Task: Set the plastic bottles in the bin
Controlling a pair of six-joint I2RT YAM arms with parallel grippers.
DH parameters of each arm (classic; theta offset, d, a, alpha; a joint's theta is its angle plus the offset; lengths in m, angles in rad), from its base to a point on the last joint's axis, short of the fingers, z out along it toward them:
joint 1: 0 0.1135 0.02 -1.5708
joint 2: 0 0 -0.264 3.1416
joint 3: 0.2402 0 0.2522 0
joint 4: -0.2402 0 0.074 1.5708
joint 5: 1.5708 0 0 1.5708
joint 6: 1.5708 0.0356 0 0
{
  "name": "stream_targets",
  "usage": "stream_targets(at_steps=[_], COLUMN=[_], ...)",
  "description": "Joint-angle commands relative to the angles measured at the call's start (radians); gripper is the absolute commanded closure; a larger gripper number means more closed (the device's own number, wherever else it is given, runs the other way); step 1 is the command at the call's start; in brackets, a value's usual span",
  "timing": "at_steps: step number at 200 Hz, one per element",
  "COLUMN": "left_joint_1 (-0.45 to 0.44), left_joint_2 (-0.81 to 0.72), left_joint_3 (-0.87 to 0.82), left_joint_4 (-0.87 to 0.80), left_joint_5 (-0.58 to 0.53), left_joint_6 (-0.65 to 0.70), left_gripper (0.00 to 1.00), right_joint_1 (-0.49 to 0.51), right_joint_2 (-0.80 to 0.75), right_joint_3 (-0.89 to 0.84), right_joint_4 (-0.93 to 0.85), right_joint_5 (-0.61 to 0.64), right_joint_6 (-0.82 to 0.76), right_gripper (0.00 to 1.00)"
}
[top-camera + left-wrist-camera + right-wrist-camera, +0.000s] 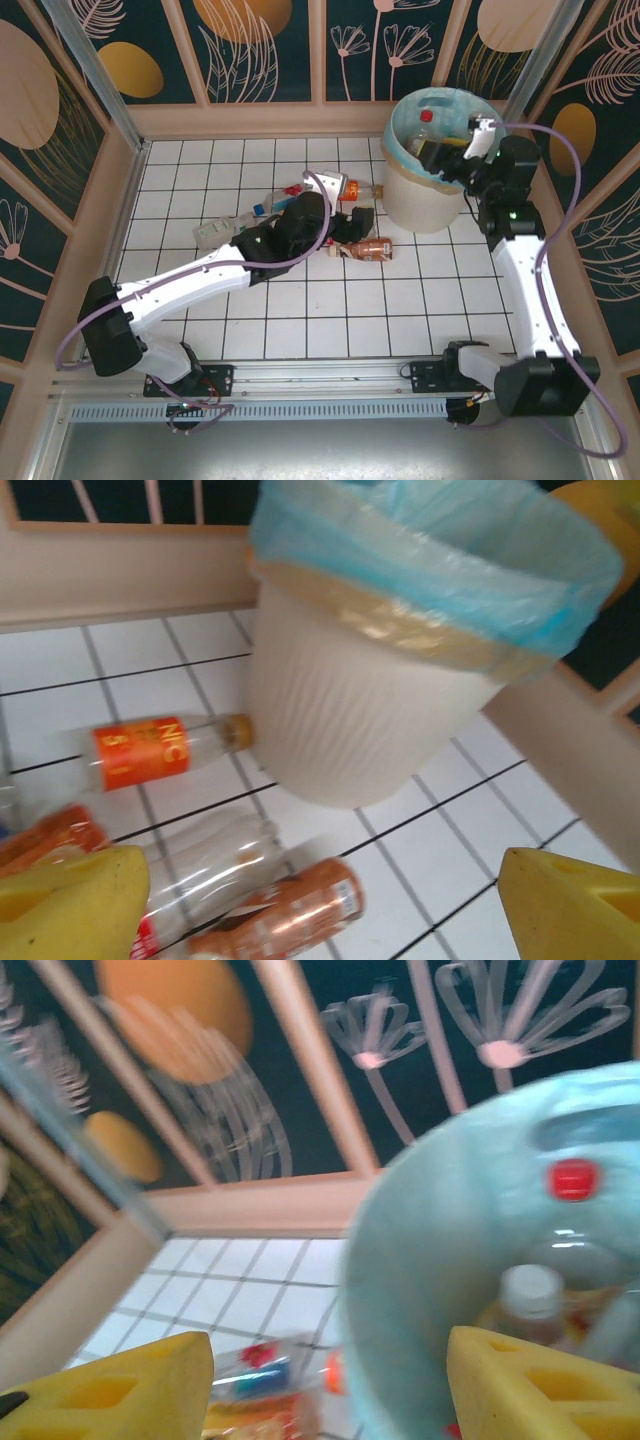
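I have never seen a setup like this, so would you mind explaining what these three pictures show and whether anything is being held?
These are two robot arms bolted at the table's near edge, each ending in a two-finger gripper. The wide picture comes from a camera above and behind them. The other two come from cameras on the wrists, looking past their own yellow fingers. On the white tiled table lie plastic bottles, among them a brown bottle and an orange-labelled bottle, beside the cream bin lined with a blue bag. The left gripper hangs open above the bottles. The right gripper hangs open over the bin, where more bottles lie. Neither holds anything.
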Motion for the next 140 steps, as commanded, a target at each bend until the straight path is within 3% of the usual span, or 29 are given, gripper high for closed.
stream_targets(at_steps=[1, 33, 78, 140], left_joint_1=[-0.001, -0.002, 0.0, 0.001], left_joint_2=[-0.073, -0.157, -0.249, -0.268], left_joint_3=[-0.069, -0.179, -0.295, -0.335], left_joint_4=[0.03, 0.04, -0.003, -0.079], left_joint_5=[-0.127, -0.24, -0.364, -0.338], left_joint_6=[0.076, 0.072, 0.006, -0.128], left_gripper=[0.1, 0.09, 0.06, 0.06], right_joint_1=[0.119, 0.286, 0.435, 0.597], right_joint_2=[-0.059, -0.062, -0.019, 0.073], right_joint_3=[-0.022, -0.041, -0.091, -0.105], right_joint_4=[-0.06, -0.187, -0.294, -0.364], right_joint_5=[-0.038, 0.1, 0.261, 0.39], right_joint_6=[-0.052, -0.181, -0.291, -0.422], right_gripper=[0.36, 0.35, 0.32, 0.29])
